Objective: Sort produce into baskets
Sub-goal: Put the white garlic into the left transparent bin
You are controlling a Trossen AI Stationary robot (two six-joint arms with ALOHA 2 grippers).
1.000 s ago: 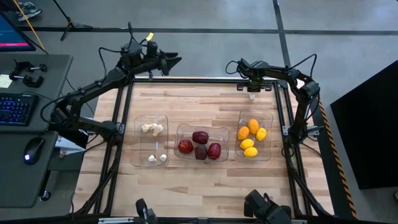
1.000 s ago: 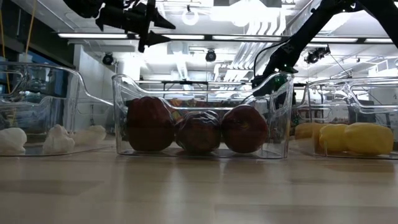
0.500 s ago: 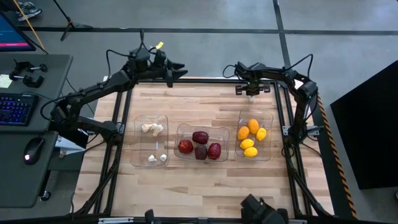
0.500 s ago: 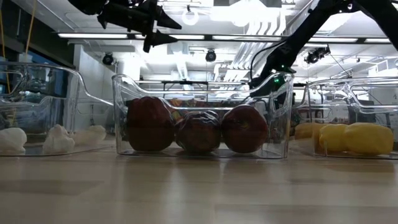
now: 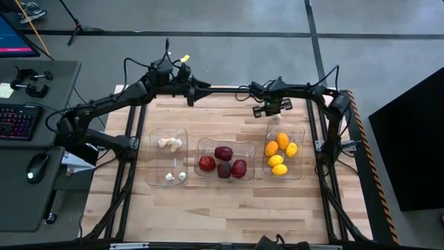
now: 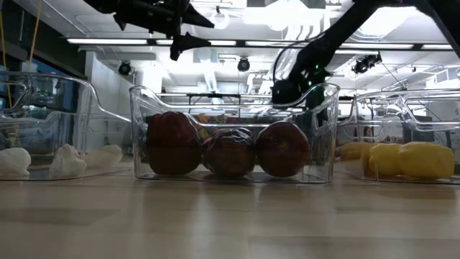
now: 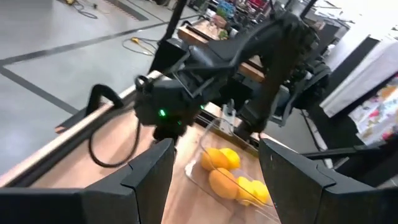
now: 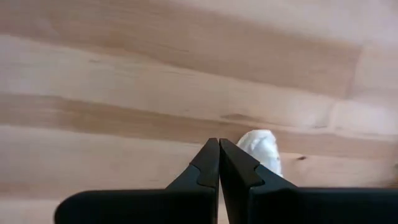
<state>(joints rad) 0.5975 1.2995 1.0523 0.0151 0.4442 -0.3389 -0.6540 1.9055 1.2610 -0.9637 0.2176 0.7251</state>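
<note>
Three baskets (image 5: 224, 148) sorted, right gripper (image 8: 219, 163) over garlic (image 8: 262, 149)

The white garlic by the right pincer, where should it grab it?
Probably across the rounded middle of the white garlic, straight down from above: it lies alone on the bare table, sides free. The right pincer, shut beside it, must open first. The left pincer waits open over the far edge.
</note>
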